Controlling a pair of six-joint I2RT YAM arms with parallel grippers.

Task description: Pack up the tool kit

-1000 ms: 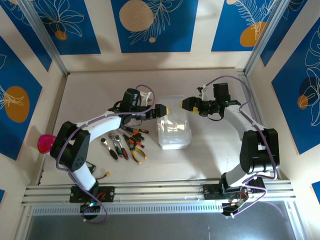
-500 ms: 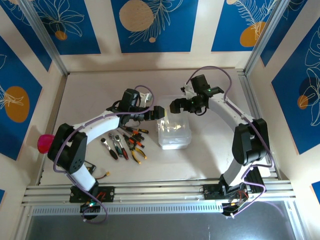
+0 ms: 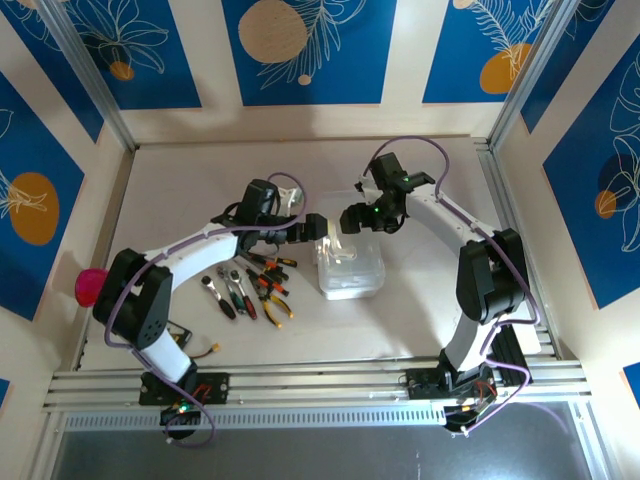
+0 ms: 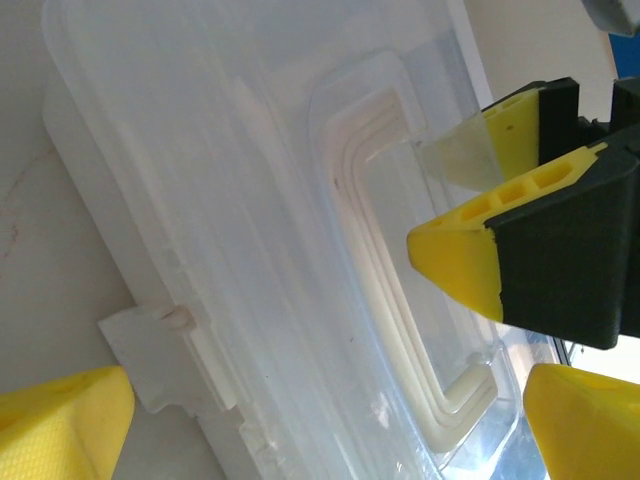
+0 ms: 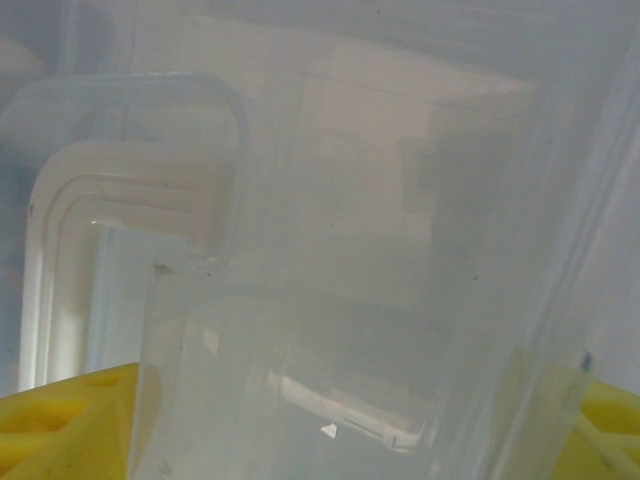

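The tool kit's clear plastic case [image 3: 350, 268] lies mid-table, with its ribbed lid [image 4: 300, 250] close under the left wrist camera. Loose tools [image 3: 255, 285], among them pliers, screwdrivers and wrenches, lie on the table left of the case. My left gripper [image 3: 318, 224] hovers at the case's left side. It is open [image 4: 320, 435], with its yellow fingers wide apart over the lid. My right gripper [image 3: 350, 218] is at the case's far end. Its jaws stand apart [image 5: 340, 440], with a clear plastic wall between them. The fingers [image 4: 470, 255] flank a translucent lid tab [image 4: 458, 158].
A pink ball [image 3: 92, 285] sits at the left wall. A small black item with orange marks [image 3: 205, 348] lies near the left arm's base. Side rails and walls enclose the table, and open tabletop lies right of the case [image 3: 430, 290].
The right arm turned and came down at the case's far end, and its jaws have narrowed around the clear plastic. The left gripper has hardly moved and stays open.
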